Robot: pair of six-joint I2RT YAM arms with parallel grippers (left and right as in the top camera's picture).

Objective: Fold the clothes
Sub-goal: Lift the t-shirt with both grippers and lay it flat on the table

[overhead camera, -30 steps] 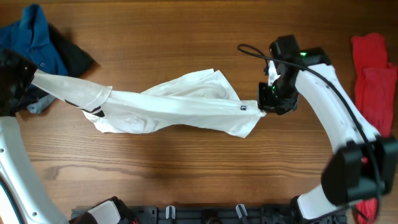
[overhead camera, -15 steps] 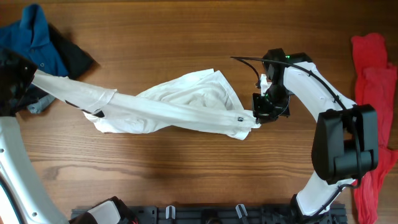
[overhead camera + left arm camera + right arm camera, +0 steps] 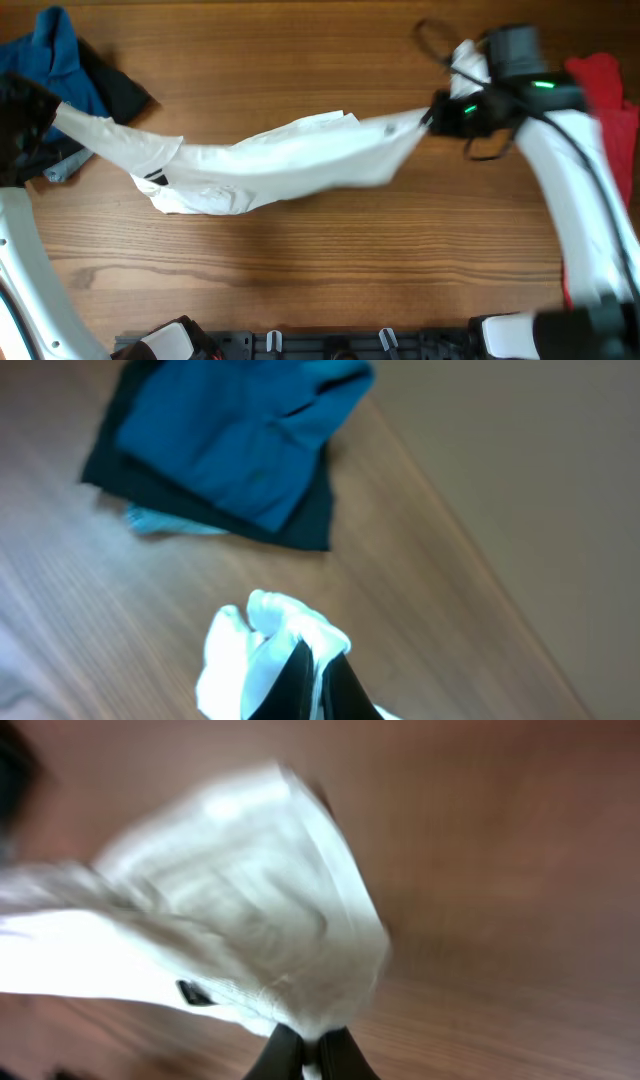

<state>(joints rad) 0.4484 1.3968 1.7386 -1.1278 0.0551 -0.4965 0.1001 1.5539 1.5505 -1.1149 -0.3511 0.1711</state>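
Observation:
A white T-shirt (image 3: 280, 160) hangs stretched across the middle of the wooden table, one of the clothes. My left gripper (image 3: 48, 108) is shut on its left end at the far left; in the left wrist view the black fingers (image 3: 345, 685) pinch a bunch of white fabric (image 3: 250, 650). My right gripper (image 3: 438, 112) is shut on the shirt's right end, raised toward the far side. In the right wrist view the shirt (image 3: 230, 900) spreads out from the pinched fingertips (image 3: 312, 1048). A small black tag (image 3: 190, 991) shows near its edge.
A blue polo (image 3: 55, 55) lies on a dark piece (image 3: 122, 92) at the far left corner, also the blue polo (image 3: 240, 430) in the left wrist view. Red shirts (image 3: 605, 110) lie along the right edge. A black rack (image 3: 330, 345) runs along the near edge.
My right gripper has swung to the right and toward the far side with the shirt's end, pulling the shirt straighter. The left gripper has held still.

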